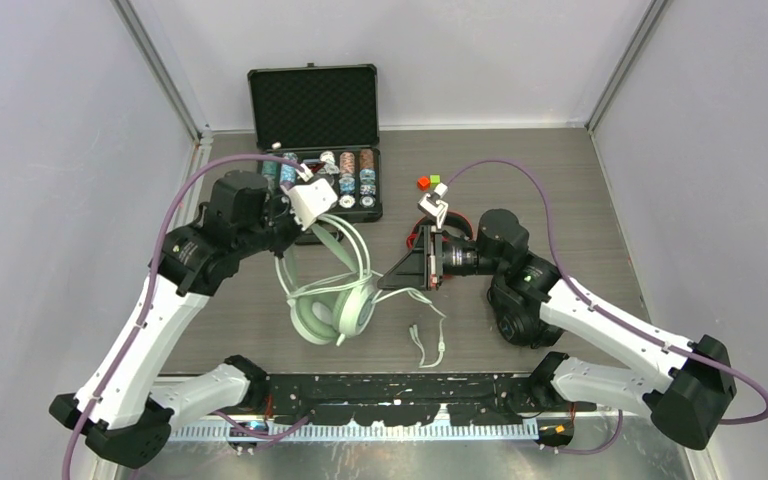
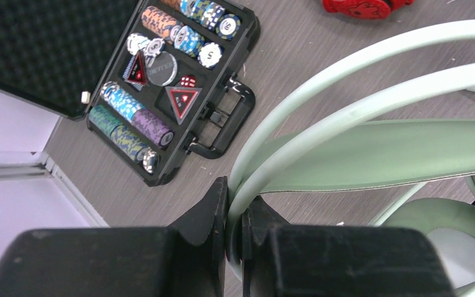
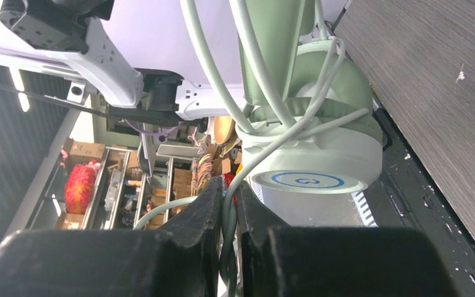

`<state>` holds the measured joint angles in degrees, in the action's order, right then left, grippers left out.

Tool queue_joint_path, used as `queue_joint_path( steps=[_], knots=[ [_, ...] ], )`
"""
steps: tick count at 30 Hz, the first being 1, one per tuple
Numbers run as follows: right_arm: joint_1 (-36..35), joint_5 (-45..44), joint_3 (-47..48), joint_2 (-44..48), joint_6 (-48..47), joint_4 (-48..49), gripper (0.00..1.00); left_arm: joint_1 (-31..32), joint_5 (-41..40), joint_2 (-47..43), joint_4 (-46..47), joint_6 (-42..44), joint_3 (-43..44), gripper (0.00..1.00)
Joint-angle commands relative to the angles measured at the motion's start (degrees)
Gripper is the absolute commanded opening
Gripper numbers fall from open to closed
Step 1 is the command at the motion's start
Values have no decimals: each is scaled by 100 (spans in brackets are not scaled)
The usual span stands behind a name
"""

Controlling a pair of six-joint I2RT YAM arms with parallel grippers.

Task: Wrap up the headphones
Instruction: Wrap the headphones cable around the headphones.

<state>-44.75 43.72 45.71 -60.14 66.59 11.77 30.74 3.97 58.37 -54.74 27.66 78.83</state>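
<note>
Top view: the mint headphones [image 1: 332, 300] are mid-desk [image 1: 580, 200], left claw [image 1: 328, 232] steadying them while right claw [image 1: 388, 280] works alongside — open room to the right, chip case [image 1: 315, 150] crowding behind. Left wrist: jaws clenched on the headband [image 2: 346, 116], a firm anchor. Right wrist: jaws clenched on the cable [image 3: 250, 164], loops lying round the earcup [image 3: 309, 167] — front edge close.

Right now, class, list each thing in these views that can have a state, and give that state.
Mint-green headphones: gripped at the headband wire, wrapping not finished.
Cable: partly looped round the headphones, loose end lying on the table.
Left gripper: shut on the headphones' headband wire.
Right gripper: shut on the cable.
Poker chip case: open, lid raised.
</note>
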Motion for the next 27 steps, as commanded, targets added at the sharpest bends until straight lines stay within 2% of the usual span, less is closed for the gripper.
queue_joint_path(
  steps=[1, 5, 7, 13, 20, 22, 24, 27],
  knots=[
    [19, -25, 289, 71, -91, 201, 16, -16, -615, -175, 32, 76, 218, 0],
    [18, -409, 586, 218, -762, -910, 16, -16, -618, -271, -112, 287, 218, 0],
    [15, -510, 667, 283, -887, -1074, 15, -16, -661, -283, -213, 354, 240, 0],
    [14, -729, 745, 311, -825, -1119, 14, -15, -814, -247, -302, 306, 363, 0],
    [15, -837, 962, -128, -391, -461, 24, 1, -1421, -59, -59, -495, 409, 0],
    [12, -902, 1219, -323, -388, -514, 23, 6, -1296, -72, -90, -665, 488, 0],
    [11, -849, 1461, -501, -340, -507, 20, 6, -1311, -155, -89, -621, 459, 0],
    [19, -767, 1622, -608, -313, -376, 8, 15, -1691, -219, -152, -498, 432, 0]
  ],
)
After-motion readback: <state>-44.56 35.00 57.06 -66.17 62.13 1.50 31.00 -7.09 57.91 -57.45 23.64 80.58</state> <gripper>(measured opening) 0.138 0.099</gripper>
